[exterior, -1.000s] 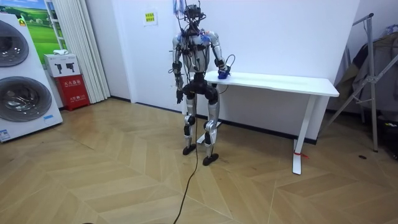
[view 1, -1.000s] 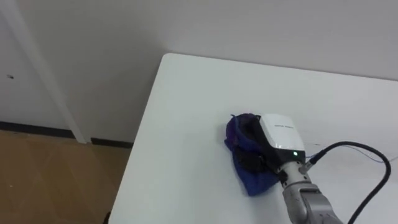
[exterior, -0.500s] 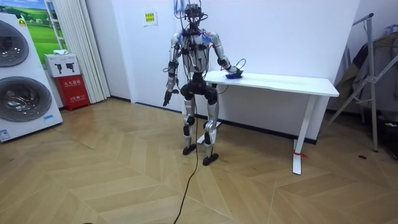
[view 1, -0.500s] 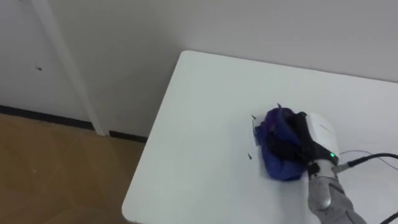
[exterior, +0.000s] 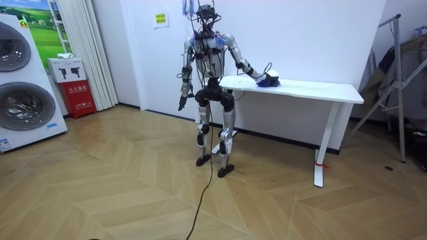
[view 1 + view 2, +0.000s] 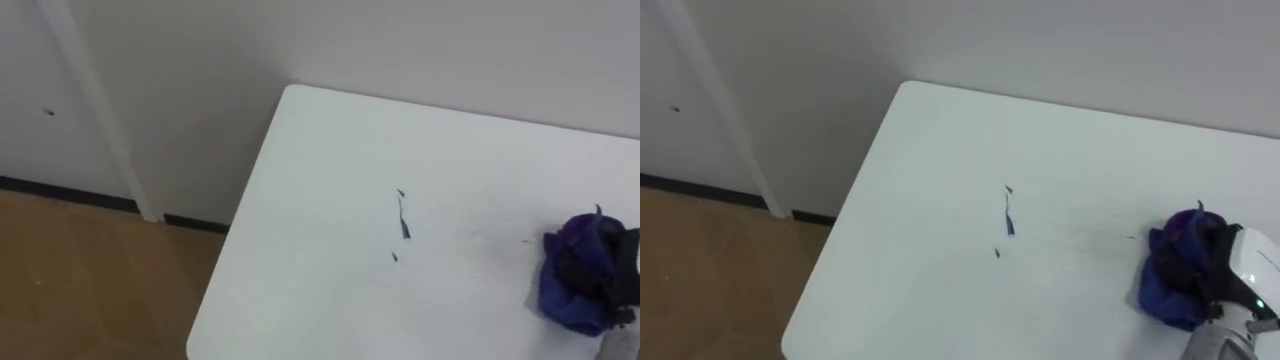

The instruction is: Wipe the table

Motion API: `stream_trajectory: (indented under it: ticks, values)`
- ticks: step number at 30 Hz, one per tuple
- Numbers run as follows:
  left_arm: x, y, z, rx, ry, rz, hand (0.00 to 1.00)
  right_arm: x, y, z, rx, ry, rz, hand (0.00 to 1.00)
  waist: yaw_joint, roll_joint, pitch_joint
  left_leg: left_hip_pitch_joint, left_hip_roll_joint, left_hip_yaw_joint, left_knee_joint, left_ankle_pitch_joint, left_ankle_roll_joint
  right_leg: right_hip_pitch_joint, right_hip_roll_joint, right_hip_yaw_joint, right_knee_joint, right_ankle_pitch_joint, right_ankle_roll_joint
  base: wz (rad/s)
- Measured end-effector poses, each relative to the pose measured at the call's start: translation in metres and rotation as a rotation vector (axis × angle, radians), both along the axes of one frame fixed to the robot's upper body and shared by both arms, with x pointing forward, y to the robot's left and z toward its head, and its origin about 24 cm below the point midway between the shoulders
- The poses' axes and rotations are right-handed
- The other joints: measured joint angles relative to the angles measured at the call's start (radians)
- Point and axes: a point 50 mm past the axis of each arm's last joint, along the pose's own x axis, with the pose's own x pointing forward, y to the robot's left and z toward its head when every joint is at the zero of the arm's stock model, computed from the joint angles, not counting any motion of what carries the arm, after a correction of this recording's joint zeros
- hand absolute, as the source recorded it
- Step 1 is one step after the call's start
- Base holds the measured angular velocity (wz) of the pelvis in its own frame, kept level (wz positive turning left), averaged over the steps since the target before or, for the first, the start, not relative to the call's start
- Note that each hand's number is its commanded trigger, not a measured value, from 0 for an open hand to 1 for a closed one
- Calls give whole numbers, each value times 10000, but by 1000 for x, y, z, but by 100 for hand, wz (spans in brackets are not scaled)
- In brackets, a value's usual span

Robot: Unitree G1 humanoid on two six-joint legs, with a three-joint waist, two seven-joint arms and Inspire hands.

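Lower right of the right eye view: the right hand (image 6: 1247,268) is clamped round a bunched-up blue cloth (image 6: 1170,270), dark fingers (image 6: 1202,272) dug into it, cloth sitting on the white table (image 6: 930,230); further in, mid-frame, a few tiny dark specks (image 6: 1008,222) lie well apart from the cloth; past the table's far edge there's a plain wall (image 6: 1040,40); in the room view the robot stands at the table's end on the room view's left, left hand (image 5: 181,105) hanging by its hip, can't tell what its fingers are doing.

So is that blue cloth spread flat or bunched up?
Bunched up: the blue cloth is a crumpled lump gripped in the right hand.
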Motion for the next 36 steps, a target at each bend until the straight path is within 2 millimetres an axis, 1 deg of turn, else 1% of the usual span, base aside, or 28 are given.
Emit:
stream_trajectory:
  ticks: [2,4,5,7,8,9,11,12,13,14,15,16,18,19,21,22,23,24,25,26,27,28,29,30,31,33,34,36]
  values:
    - [3,-2,0,-45,-119,17,0,0,0,1,-178,96,117,100,-72,-22,0,5,1,12,6,-8,1,-17,1,5,7,1,-1,-7]
    - [7,-4,0,-116,-236,-37,0,6,2,4,-444,164,417,100,-19,-30,3,62,19,65,-7,-12,0,-31,6,53,50,2,-3,-9]
    - [10,-5,-1,-216,-315,-24,0,11,6,6,-607,385,681,100,115,-3,26,107,30,100,-31,-22,-8,-18,10,111,95,3,-4,-22]
    - [13,-10,-2,-401,-460,-26,0,24,14,11,-1025,813,1258,100,382,48,66,255,111,362,-139,-37,-16,-63,25,279,178,13,-21,-41]
    - [14,-12,-3,-462,-494,-43,0,28,17,12,-1117,891,1438,100,491,64,77,256,157,448,-159,-43,-25,-92,42,271,191,40,-58,-50]
    - [16,-14,-4,-583,-534,-50,0,39,27,16,-1293,980,1995,100,648,69,124,230,239,630,-165,-51,-47,-211,83,282,228,87,-121,-43]
    - [14,-18,-7,-693,-357,-253,0,59,50,21,-1662,1143,3202,100,882,79,144,170,353,756,-167,-79,-117,-367,152,299,267,136,-182,-31]
    - [16,-20,-8,-739,-248,-381,0,73,70,24,-1862,1289,4169,100,1055,64,179,135,411,843,-167,-86,-173,-469,190,297,345,144,-195,-14]
    - [19,-22,-8,-764,-295,-432,0,80,80,25,-1939,1367,4677,100,1158,58,226,126,429,857,-174,-76,-192,-492,207,295,353,148,-202,-10]
    - [19,-23,-9,-810,-304,-441,0,93,100,29,-1974,1380,5532,100,1446,56,349,95,465,873,-203,-53,-230,-546,246,317,350,158,-224,0]
    - [19,-24,-9,-830,-295,-446,0,107,119,35,-1936,1233,6180,100,1695,42,381,-30,506,871,-201,-35,-260,-664,285,330,338,167,-240,0]
    - [17,-25,-10,-863,-172,-459,0,120,133,43,-1874,1053,6671,100,1841,32,404,-119,526,846,-196,-15,-270,-772,310,326,326,169,-249,6]
    - [13,-26,-11,-999,-51,-408,0,132,145,53,-1790,792,7161,100,2041,21,398,-203,488,658,-179,15,-239,-798,303,196,290,167,-255,25]
    - [9,-26,-11,-1021,41,-388,0,134,146,54,-1743,766,7215,100,2120,36,408,-204,467,569,-175,18,-235,-775,292,107,269,167,-255,48]
    - [-9,-24,-12,-977,484,-232,0,130,141,47,-1495,938,7033,100,2134,43,406,-144,380,205,-153,56,-210,-528,245,-278,122,163,-248,53]
    - [-14,-23,-11,-989,585,-176,0,128,139,47,-1457,881,6964,100,2110,42,403,-128,376,174,-153,52,-203,-491,244,-275,129,163,-248,34]
    - [-22,-23,-10,-1061,702,-95,0,121,133,40,-1355,905,6848,100,2059,67,420,-57,369,154,-155,38,-183,-377,239,-322,122,163,-248,35]
    - [-27,-22,-10,-1072,832,-51,0,112,128,33,-1178,803,6684,100,1764,77,395,20,322,151,-133,12,-143,-139,204,-502,61,161,-243,69]
    - [-27,-22,-10,-1090,826,-35,0,101,120,26,-1009,682,6335,100,1445,79,352,40,247,165,-79,-10,-105,87,144,-666,-3,137,-205,71]
    - [-26,-22,-10,-1101,804,-49,0,95,116,23,-943,629,6145,100,1389,89,349,97,213,186,-72,-25,-80,183,112,-673,-5,113,-166,43]
    - [-26,-20,-10,-1061,831,-40,0,86,109,17,-865,570,5827,100,1374,143,301,238,178,247,-82,-65,-23,296,71,-663,3,84,-120,0]
    - [-27,-17,-9,-959,882,-109,0,74,101,12,-796,518,5475,100,1343,166,235,347,149,315,-130,-98,22,383,27,-681,3,60,-81,-12]
    - [-27,-15,-8,-882,886,-130,0,68,97,10,-721,505,5248,100,1298,157,157,359,124,325,-154,-106,36,388,-4,-707,7,42,-53,-5]
    - [-26,-11,-7,-745,845,-67,0,56,86,5,-540,505,4651,100,1217,151,75,388,50,325,-139,-129,75,456,-77,-774,0,6,5,0]
    - [-25,-10,-6,-688,778,21,0,49,79,3,-484,514,4319,100,1187,160,67,447,26,324,-131,-145,102,518,-98,-773,-2,3,10,0]
    - [-22,-2,-2,-360,493,239,0,29,57,-2,-349,652,3321,100,889,141,20,550,-40,327,-131,-194,175,675,-166,-747,28,-4,26,0]
    - [-21,0,-1,-208,451,231,0,19,47,-4,-296,718,2764,100,815,135,16,614,-70,325,-103,-209,199,729,-195,-758,47,8,54,0]
    - [-22,1,0,-111,450,283,0,9,34,-7,-194,852,2079,100,701,146,12,671,-120,318,-11,-257,248,837,-228,-780,50,16,73,-4]
